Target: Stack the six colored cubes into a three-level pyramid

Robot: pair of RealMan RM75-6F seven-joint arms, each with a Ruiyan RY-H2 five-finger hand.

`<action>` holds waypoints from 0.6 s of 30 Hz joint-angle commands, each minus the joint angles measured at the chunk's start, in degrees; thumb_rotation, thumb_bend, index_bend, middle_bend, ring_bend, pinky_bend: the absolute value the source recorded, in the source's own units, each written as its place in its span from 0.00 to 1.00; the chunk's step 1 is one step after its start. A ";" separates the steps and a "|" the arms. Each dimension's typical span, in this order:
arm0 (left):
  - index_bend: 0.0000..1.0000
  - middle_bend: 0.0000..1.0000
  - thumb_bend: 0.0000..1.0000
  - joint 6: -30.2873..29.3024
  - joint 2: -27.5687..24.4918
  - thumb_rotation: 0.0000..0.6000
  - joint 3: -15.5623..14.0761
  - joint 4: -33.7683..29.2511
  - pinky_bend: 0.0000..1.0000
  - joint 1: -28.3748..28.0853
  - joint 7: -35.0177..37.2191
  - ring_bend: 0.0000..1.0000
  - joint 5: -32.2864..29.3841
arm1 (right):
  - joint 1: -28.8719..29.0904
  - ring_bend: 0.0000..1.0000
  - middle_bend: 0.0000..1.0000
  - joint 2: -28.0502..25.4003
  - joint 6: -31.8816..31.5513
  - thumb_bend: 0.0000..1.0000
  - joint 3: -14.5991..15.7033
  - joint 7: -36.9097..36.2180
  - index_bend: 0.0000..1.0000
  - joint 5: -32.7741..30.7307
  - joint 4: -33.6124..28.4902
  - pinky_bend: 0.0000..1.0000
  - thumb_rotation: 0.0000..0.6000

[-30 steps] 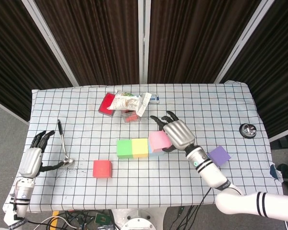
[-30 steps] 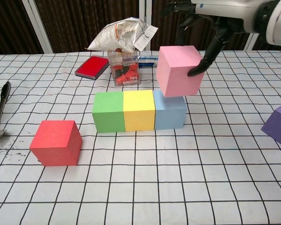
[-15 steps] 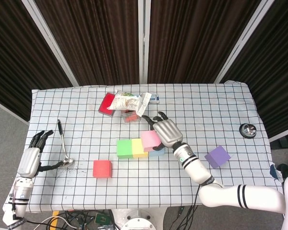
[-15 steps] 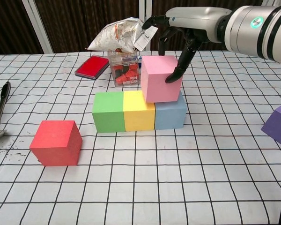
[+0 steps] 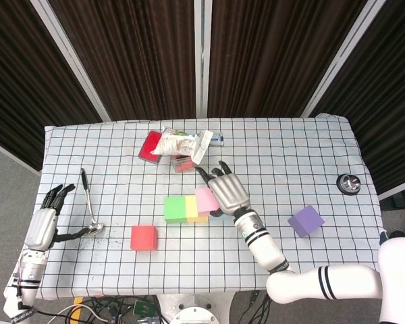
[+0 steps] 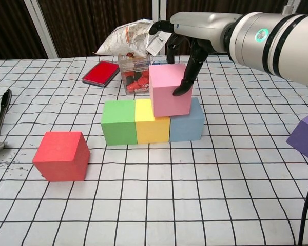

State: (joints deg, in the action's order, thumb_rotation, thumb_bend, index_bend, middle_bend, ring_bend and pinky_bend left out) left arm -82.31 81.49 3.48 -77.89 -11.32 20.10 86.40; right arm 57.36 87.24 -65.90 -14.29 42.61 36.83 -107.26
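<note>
**Pink cube arrives over the base row**

My right hand [image 6: 187,38] has carried the pink cube [image 6: 169,89] leftward and down; gripped from above at frame centre, it is now held just above the seam between the yellow cube [image 6: 152,120] and blue cube [image 6: 187,123], to start level two. It looks matte, square, slightly tilted. My left hand [image 5: 44,223] rests spread and empty, lower left

Open table [image 6: 205,205] in front of the cube row [image 6: 152,122]; red cube [image 6: 61,156] sits front-left, well apart. Right side open out to the purple cube [image 6: 305,134] at the frame edge. Behind the row it's tight: clear box [image 6: 135,72], crumpled bag [image 6: 133,37], red case [image 6: 101,72]. Right hand [image 6: 187,38] and its arm block from above-right. Spoon [image 6: 1,122] far left.
</note>
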 commanded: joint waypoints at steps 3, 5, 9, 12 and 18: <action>0.06 0.12 0.00 0.16 0.06 1.00 0.03 0.20 0.00 -0.02 0.24 0.00 -0.14 | 0.46 0.18 0.55 0.98 -1.08 0.03 0.06 0.67 0.00 -1.08 0.22 0.00 1.00; 0.06 0.12 0.00 0.39 0.09 1.00 0.06 0.40 0.00 -0.04 0.64 0.00 -0.33 | 0.54 0.18 0.55 1.47 -1.79 0.04 0.14 0.95 0.00 -1.28 0.19 0.00 1.00; 0.06 0.12 0.00 0.88 0.08 1.00 0.01 0.92 0.00 -0.10 1.73 0.00 -0.53 | 0.67 0.18 0.54 2.43 -2.90 0.04 0.29 1.35 0.00 -1.20 0.64 0.00 1.00; 0.06 0.12 0.00 0.74 0.19 1.00 -0.02 1.20 0.00 0.00 1.96 0.00 -0.50 | 0.75 0.18 0.54 3.03 -3.44 0.04 0.13 1.38 0.00 -1.09 1.08 0.00 1.00; 0.06 0.12 0.00 0.61 0.22 1.00 -0.04 1.48 0.00 0.13 2.23 0.00 -0.49 | 0.94 0.18 0.53 3.86 -3.44 0.04 0.22 1.59 0.00 -1.14 1.92 0.00 1.00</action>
State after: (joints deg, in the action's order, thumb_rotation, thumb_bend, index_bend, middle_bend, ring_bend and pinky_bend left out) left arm -81.70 81.72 3.43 -76.40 -11.19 22.33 85.91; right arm 58.29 91.06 -69.35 -14.08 44.17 35.71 -105.37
